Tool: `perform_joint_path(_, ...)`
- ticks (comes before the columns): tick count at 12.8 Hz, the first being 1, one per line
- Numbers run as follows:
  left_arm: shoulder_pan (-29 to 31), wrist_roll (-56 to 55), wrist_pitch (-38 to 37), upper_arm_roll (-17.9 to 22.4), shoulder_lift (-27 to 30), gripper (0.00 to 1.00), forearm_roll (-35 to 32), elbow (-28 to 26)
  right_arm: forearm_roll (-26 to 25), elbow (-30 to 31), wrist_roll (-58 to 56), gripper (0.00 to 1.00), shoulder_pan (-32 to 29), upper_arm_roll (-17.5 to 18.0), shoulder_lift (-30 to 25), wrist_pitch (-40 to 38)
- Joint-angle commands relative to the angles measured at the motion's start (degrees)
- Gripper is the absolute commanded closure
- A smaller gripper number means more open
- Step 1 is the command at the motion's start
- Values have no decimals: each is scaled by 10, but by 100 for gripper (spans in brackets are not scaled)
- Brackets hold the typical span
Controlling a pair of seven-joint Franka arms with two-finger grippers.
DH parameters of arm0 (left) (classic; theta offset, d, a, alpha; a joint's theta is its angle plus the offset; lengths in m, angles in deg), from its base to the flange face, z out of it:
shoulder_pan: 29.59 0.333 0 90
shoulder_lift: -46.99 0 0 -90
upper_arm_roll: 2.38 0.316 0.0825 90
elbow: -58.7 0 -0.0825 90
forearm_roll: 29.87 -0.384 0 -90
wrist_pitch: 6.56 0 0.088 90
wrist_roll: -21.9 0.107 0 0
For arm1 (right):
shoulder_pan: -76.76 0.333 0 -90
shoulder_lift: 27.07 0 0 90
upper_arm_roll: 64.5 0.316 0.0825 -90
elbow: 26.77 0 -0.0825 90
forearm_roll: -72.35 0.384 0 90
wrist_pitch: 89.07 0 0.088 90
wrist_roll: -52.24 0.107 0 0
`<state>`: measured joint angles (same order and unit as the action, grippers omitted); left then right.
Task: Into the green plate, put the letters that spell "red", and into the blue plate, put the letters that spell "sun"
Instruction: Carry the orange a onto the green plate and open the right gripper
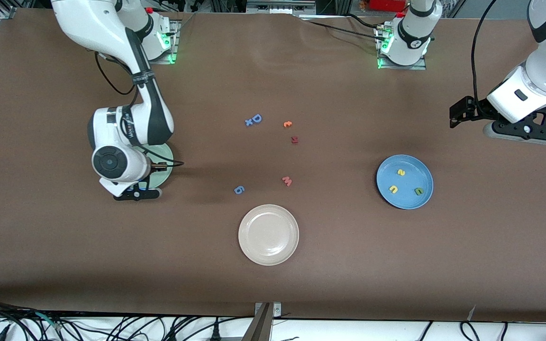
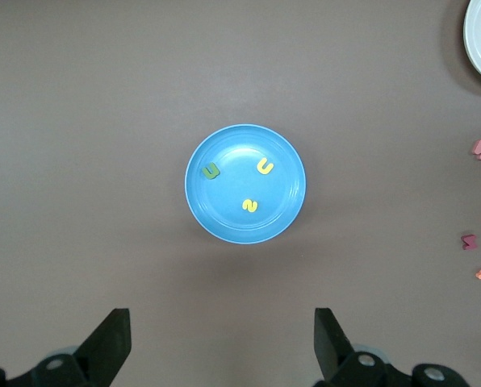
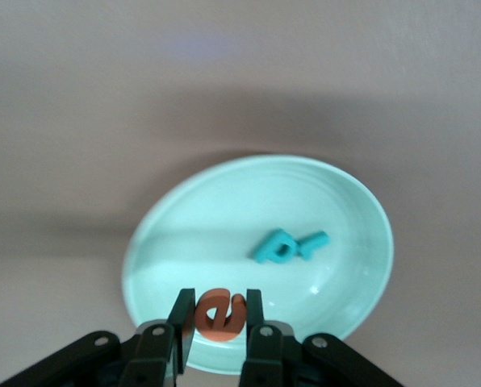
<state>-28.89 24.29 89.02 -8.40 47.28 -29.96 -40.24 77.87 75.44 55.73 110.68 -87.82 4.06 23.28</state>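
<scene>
Right gripper (image 3: 218,322) clamped on orange "e" (image 3: 220,314), poised directly over green plate (image 3: 224,210) near teal "d" (image 3: 274,247) and "r" (image 3: 315,242); left gripper (image 2: 222,343) wide open, empty, waiting above blue plate (image 2: 216,218) with "sun" letters (image 2: 264,166).

Even, bright overhead light fills the front view, with soft shadows beside the arms. The right wrist view is hazy, its upper half blurred. The left wrist view is sharp, with a patch of glare on the blue plate.
</scene>
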Motion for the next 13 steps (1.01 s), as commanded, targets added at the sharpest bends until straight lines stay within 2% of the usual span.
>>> perform_joint_path(1, -1, 7, -4, 1, 9, 0, 9, 0, 5, 76, -32, 73, -11, 0, -39, 19)
perform_joint_path(4, -1, 7, -6, 1, 9, 0, 9, 0, 7, 120, -33, 72, -11, 3, -36, 72)
perform_joint_path(8, -4, 6, -8, 1, 9, 0, 9, 0, 65, 132, -62, 70, -11, 4, -22, 81)
perform_joint_path(9, -6, 6, -9, 1, 10, 0, 9, 1, 65, 131, -63, 57, -11, 4, -22, 81)
perform_joint_path(10, -6, 7, -9, 1, 10, 0, 9, 0, 66, 130, -63, 13, -11, 4, -24, 84)
perform_joint_path(11, -6, 7, -9, 1, 10, 0, 9, 0, 66, 126, -62, 1, -11, 3, -28, 83)
perform_joint_path(13, -8, 7, -9, 1, 9, 0, 9, 1, 65, 111, -57, 1, -11, 1, -41, 74)
